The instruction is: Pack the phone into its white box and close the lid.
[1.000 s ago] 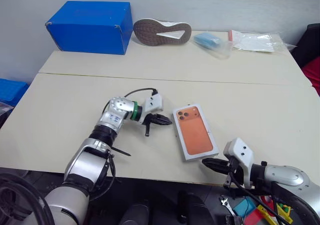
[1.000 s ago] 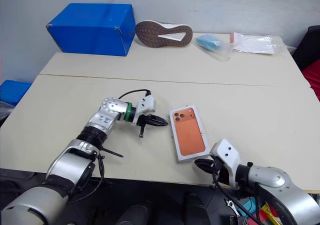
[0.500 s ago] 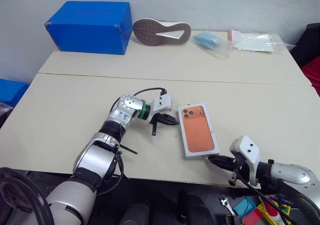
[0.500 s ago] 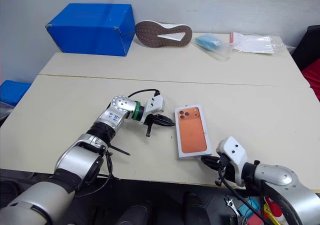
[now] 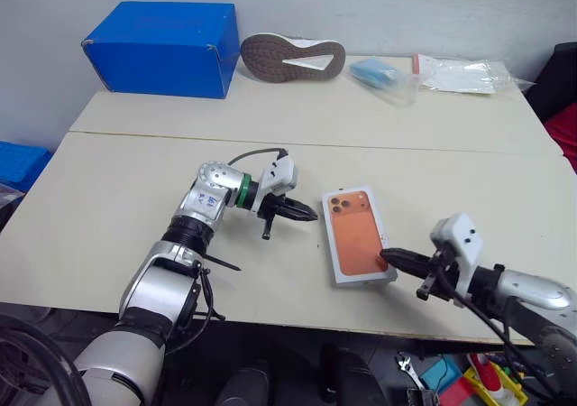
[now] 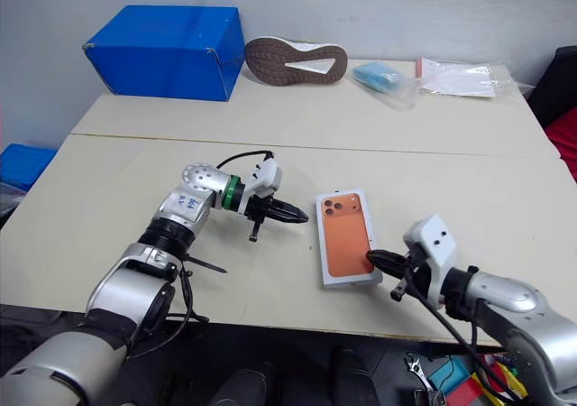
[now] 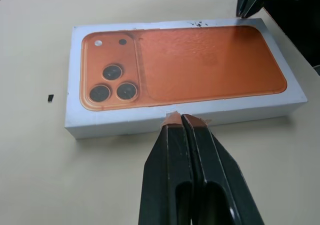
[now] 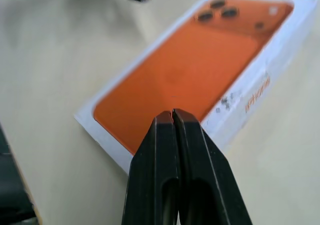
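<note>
- Right pincer (image 5: 389, 256), fingers pressed together and empty, pokes the lid's (image 5: 358, 235) 5 o'clock corner, likely to seat it on the white box.
- Left pincer (image 5: 306, 214), likewise pinched and empty, hovers at the lid's 9 o'clock side, probably bracing.
- Phone presumably inside, hidden.
- Beige desk (image 5: 117, 198); blue box (image 5: 162, 47), shoe (image 5: 292, 58) at 12 o'clock.

Orange lettering along the side wall of the lid (image 8: 252, 97), blurred, not readable. Small dark print near it, likewise illegible. Nothing else readable anywhere on the table (image 5: 108, 198).
</note>
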